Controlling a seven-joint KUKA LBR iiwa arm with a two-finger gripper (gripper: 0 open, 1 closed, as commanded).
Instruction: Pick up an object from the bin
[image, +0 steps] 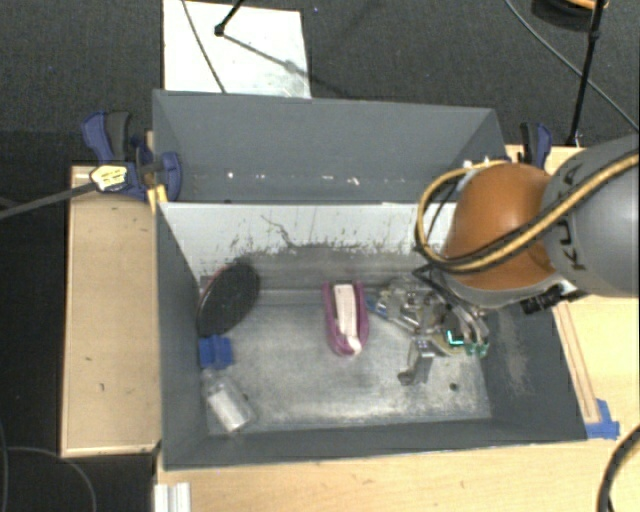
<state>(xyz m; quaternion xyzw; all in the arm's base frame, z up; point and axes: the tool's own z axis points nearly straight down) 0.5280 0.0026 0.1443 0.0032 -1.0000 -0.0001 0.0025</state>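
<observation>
The arm's jaws hang low over the right part of the grey bin (320, 150), whether apart or together I cannot tell. Nearest, just to their left, a purple-and-white oblong thing (345, 318) lies mid-floor. A black oval disc (228, 297) and a clear small bottle (226, 408) lie far left.

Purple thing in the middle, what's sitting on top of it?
A white piece lies along the top of the purple thing; it may be part of it. The bin floor directly beneath is covered, so anything under there is hidden.
</observation>
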